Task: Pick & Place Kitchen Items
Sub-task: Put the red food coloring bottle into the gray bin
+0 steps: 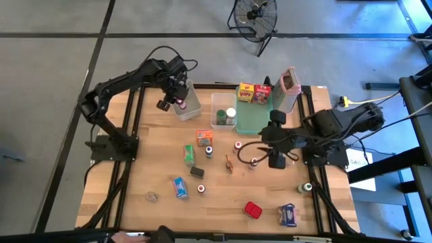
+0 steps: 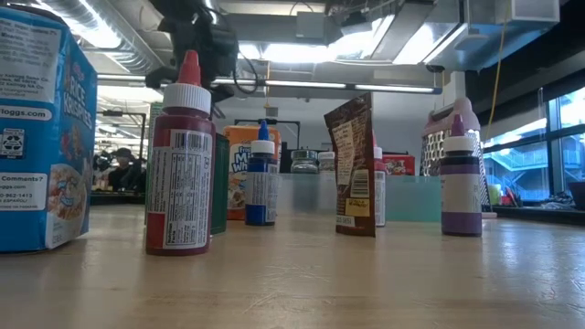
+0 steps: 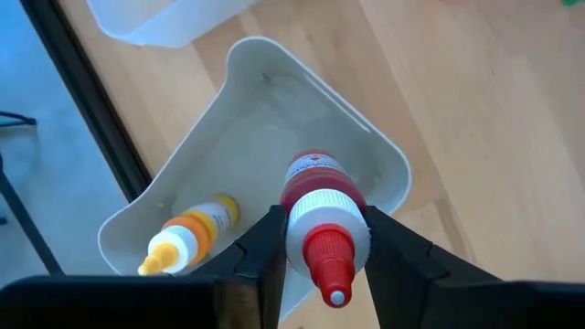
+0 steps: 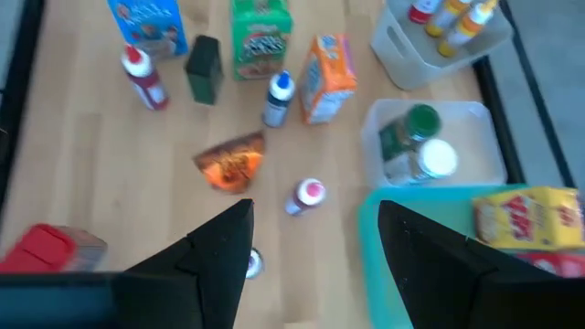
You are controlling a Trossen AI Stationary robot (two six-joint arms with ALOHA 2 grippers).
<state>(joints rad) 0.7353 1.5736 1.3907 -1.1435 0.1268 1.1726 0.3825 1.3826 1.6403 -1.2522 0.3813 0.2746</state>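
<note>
You are at the placing step: your left gripper [image 3: 324,251] pinches the small red-capped red sauce bottle [image 3: 320,210] between its fingers above the grey-white plastic bin [image 3: 274,110], so next part them; right gripper [image 4: 315,247] is moving, fingers spread.

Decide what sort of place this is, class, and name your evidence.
Probably a robotics lab, not a kitchen: two arms bolted to a wooden table, bare concrete floor with a fan, exposed ceiling ducts.

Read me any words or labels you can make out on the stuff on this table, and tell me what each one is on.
"RICE KRISPIES", cut off at the edge, also "Comments?": blue cereal box.
"M", start of a cut-off word: orange box.
Fine print on red-capped bottle: too small.
Brown packet: too small.
Yellow box: blurred.
Green box: blurred.
</note>
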